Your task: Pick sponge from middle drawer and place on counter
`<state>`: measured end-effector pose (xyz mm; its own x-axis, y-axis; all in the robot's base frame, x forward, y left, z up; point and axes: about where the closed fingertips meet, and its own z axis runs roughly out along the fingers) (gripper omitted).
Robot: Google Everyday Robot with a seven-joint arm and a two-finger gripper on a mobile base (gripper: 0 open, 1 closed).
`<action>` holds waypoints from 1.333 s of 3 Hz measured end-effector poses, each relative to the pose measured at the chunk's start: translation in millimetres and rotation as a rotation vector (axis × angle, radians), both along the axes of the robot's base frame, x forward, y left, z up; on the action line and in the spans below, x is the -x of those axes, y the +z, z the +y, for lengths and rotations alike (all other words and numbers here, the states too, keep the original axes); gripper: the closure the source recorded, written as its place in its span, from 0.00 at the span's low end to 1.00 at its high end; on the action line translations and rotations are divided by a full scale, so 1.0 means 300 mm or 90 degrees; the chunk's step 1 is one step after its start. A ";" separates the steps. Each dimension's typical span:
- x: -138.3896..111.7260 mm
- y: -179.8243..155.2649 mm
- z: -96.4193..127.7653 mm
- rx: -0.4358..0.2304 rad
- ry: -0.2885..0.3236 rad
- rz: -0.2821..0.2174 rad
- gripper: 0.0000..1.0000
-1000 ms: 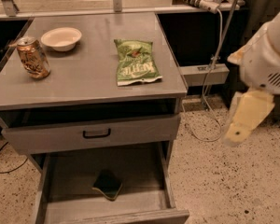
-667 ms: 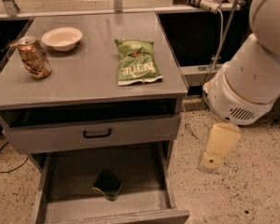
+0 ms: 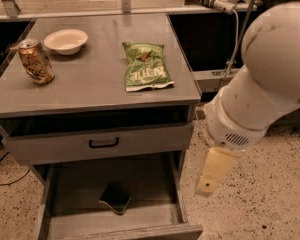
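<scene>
The sponge [image 3: 115, 197], dark green with a yellow edge, lies flat on the floor of the open middle drawer [image 3: 150, 181], near its front middle. The gray counter [image 3: 90, 81] tops the cabinet above it. My gripper [image 3: 210, 176] hangs below the large white arm [image 3: 260, 84] at the right, outside the cabinet, beside the drawer's right wall and above the speckled floor. It is to the right of the sponge, apart from it, and holds nothing that I can see.
On the counter stand a soda can [image 3: 36, 61] at the left, a white bowl [image 3: 66, 40] behind it and a green chip bag [image 3: 145, 66] at the right. A closed drawer front with a black handle [image 3: 103, 143] sits above the open drawer. Cables [image 3: 230, 39] hang at the back right.
My arm has swung left and down toward the cabinet. The gripper is now lower and closer to the open drawer's right side. The sponge and counter items have not moved.
</scene>
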<state>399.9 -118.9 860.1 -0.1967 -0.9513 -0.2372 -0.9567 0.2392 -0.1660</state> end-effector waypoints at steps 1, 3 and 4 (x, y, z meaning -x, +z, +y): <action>-0.020 -0.197 0.117 -0.028 0.004 0.017 0.00; -0.057 -0.356 0.198 -0.048 0.005 0.025 0.00; -0.060 -0.450 0.233 -0.070 -0.006 0.023 0.00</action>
<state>418.0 -48.9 725.0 -0.2164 -0.9179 -0.3325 -0.9591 0.2634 -0.1032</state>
